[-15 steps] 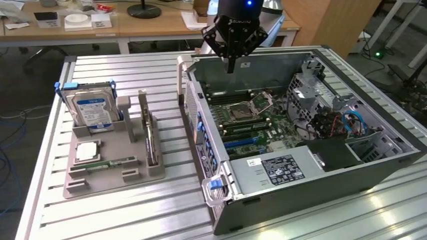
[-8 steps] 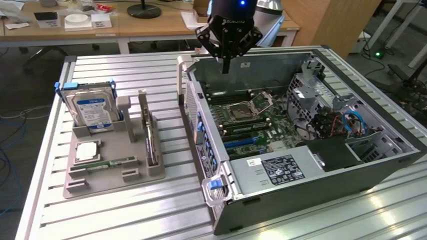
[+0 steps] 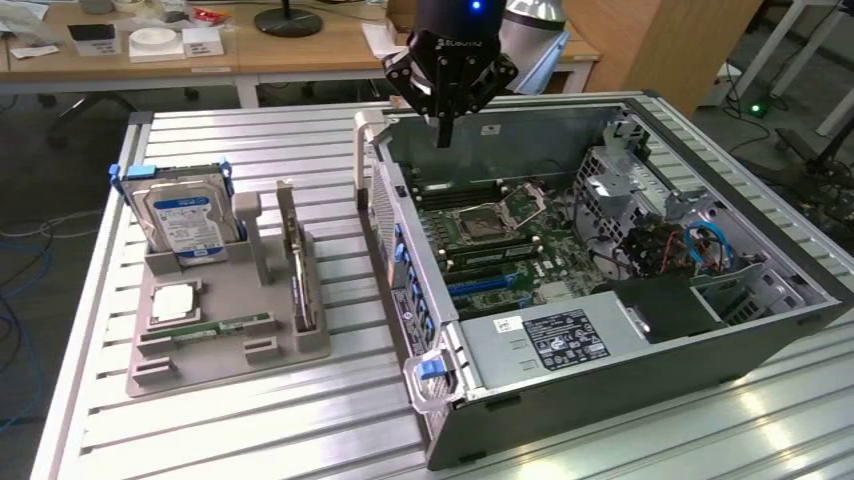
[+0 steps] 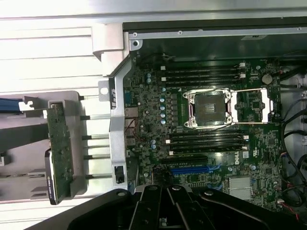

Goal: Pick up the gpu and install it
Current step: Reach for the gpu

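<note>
Nearest in the exterior view, an open dark grey metal computer case lies on its side on a ribbed aluminium table, with a silver power supply box bearing a black label at its near end. On the exterior view's left, a grey plastic holder tray carries a narrow green memory stick and a square silver processor chip. The gpu, a thin green card with a dark cooler, stands on edge in a slot of that tray, beside the case. To the left of it, a silver hard drive with a blue-white label stands upright. Farther in, the green motherboard lies exposed. The black gripper hangs over the case's far end, its fingers closed together on nothing, well apart from the gpu. Wooden desks stand beyond.
</note>
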`<state>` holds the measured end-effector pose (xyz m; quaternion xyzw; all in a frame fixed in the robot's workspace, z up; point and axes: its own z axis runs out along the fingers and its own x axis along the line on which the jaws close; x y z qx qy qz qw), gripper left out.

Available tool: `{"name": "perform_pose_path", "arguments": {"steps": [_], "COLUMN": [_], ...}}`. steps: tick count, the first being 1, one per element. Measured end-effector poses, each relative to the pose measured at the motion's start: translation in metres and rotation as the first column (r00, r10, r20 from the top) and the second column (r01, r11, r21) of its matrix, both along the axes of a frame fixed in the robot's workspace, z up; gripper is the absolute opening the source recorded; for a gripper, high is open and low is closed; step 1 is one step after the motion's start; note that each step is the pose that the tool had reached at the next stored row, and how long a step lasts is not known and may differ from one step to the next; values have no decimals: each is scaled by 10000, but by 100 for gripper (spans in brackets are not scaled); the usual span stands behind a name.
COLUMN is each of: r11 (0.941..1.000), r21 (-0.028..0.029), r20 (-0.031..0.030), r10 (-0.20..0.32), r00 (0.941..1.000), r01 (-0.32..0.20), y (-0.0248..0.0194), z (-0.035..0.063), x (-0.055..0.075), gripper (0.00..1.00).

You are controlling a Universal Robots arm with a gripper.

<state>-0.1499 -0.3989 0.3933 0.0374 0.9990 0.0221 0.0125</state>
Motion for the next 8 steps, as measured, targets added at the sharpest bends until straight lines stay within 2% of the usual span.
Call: {"name": "perform_pose_path", "arguments": {"steps": [8], "r11": [10000], "r21": [0], "r20": [0], "r10": [0], "r00": [10000], "r01": [0], "y": [0], "z": [-1], "x": [-67], "gripper": [11]}}
